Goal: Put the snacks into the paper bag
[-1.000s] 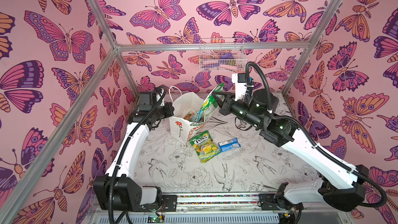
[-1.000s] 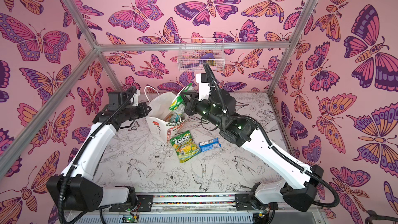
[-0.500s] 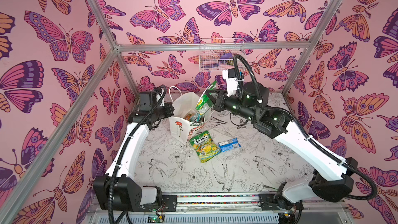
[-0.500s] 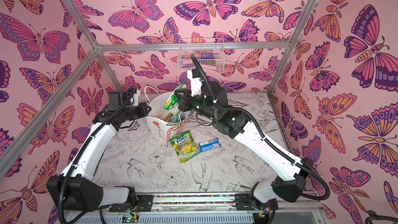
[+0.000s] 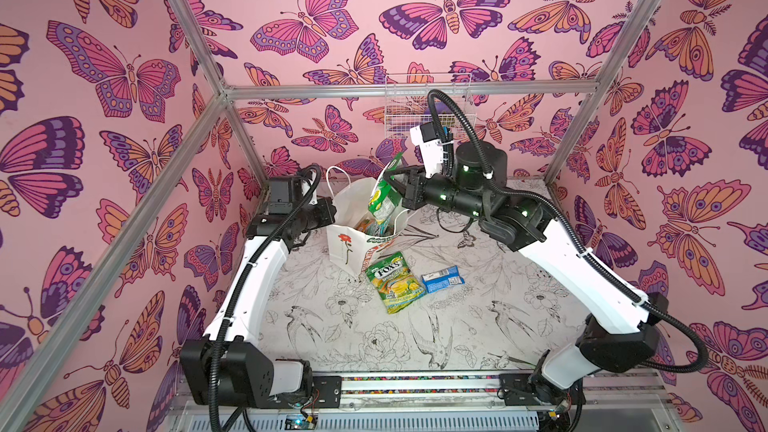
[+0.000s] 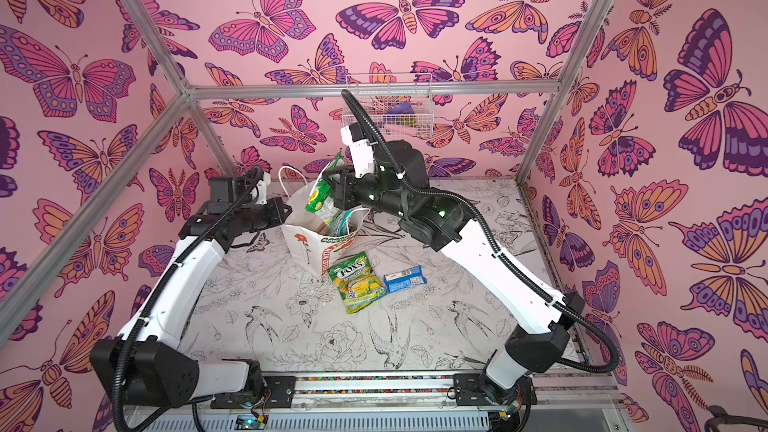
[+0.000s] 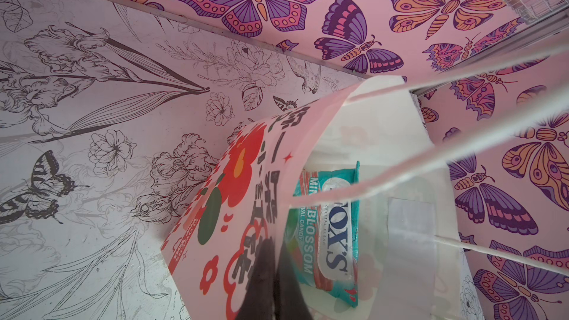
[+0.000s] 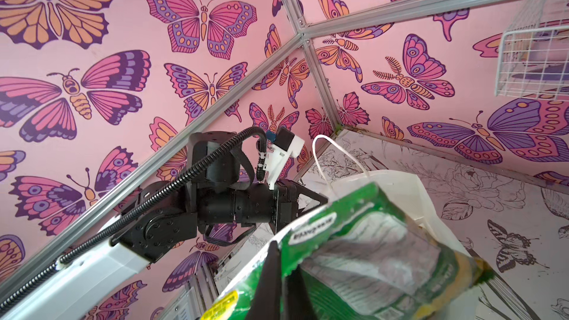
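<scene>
A green-yellow packet (image 5: 384, 199) is held at the open mouth of the paper bag (image 5: 345, 251), clamped in the jaws of the right gripper (image 8: 282, 275). The bag's rim is pinched by the closed jaws of the left gripper (image 7: 272, 275). A second green-yellow packet (image 5: 395, 282) and a blue-white packet (image 5: 442, 279) are seen on the table (image 5: 478, 326) just beside it.

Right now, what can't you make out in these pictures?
Paper bag interior, in both top views: partly hidden by the green packet in the right tool.
Wire basket contents, in both top views: too small behind mesh.
Left tool, left wrist view: cut off by frame edge.
</scene>
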Motion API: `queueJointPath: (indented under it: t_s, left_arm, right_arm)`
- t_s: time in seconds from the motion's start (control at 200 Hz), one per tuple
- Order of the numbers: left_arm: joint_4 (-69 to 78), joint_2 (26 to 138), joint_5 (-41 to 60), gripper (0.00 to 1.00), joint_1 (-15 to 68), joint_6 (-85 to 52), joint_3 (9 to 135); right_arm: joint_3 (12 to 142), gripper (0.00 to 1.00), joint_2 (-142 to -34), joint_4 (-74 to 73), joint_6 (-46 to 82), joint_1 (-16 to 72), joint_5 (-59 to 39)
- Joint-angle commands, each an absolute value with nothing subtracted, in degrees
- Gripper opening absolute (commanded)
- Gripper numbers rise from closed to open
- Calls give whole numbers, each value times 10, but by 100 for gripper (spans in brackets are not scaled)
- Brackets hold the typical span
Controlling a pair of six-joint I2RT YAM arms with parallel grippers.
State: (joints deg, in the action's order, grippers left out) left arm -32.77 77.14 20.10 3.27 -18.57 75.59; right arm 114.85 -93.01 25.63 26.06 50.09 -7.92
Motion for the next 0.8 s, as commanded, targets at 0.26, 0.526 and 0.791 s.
queueJointPath:
  t_s: [0.26,0.526,0.791]
  left_arm:
    - [-296,754,201,0,27,-188,753]
    - [-296,755,201,0,26,-187,754]
    - [-296,755,203,0,24,-188,754]
  right_arm:
    - [1264,0,-1000,346,204,454,-176]
    - [1315,0,-1039,385,190,429,-240]
    - [1372,0,-1087,433,164,422,-279]
